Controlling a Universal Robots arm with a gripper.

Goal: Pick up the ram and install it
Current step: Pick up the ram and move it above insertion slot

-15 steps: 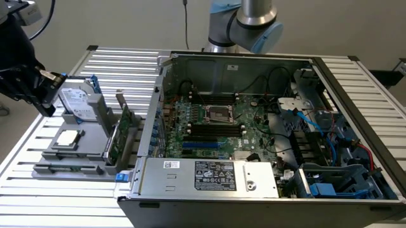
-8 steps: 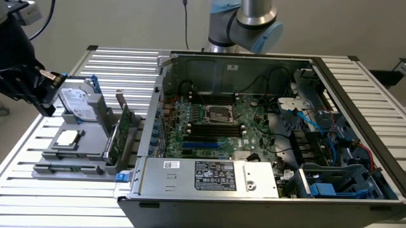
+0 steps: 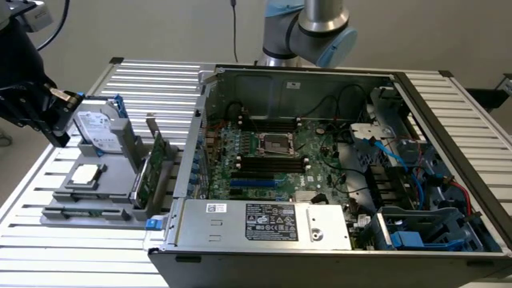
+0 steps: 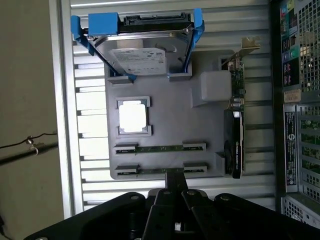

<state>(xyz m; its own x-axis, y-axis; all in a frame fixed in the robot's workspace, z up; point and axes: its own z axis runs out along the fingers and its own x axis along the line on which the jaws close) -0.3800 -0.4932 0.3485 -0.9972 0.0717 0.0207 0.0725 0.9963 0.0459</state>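
Exterior view: slatted, prob. metal table (image 3: 152,78); grey tray (image 3: 112,183) w/ ram (image 3: 86,211); PC case (image 3: 320,270).

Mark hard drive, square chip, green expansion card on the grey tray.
Silver hard drive in blue caddy (image 4: 135,57): wrist view, white label.
Square silver chip (image 4: 133,116): wrist view, top face centre.
Tall green expansion card (image 3: 148,177): exterior view, board face.

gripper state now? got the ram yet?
Gripper: closed, nothing seen held. Both ram sticks sit in the tray.
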